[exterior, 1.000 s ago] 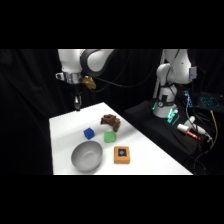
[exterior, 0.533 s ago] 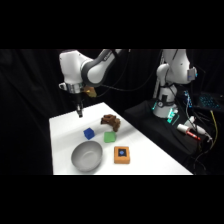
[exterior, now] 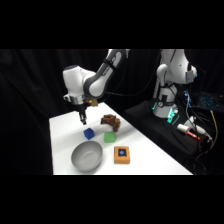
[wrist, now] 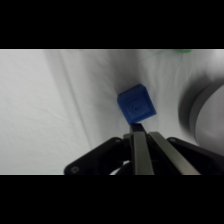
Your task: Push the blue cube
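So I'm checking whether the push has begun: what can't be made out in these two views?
- Contact between the gripper and the blue cube: side view too small; in the wrist view the fingers' ends overlap the cube's edge.
- Grey bowl: blurred and cut off by the wrist view's right edge.
- Green block: only a sliver at the wrist view's top edge.
- Brown object: too small to identify.

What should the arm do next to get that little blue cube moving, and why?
Probably come down a little more, then slide into the blue cube. The gripper hangs just behind and above it; in the wrist view its tip sits right beside the cube, jaws together.
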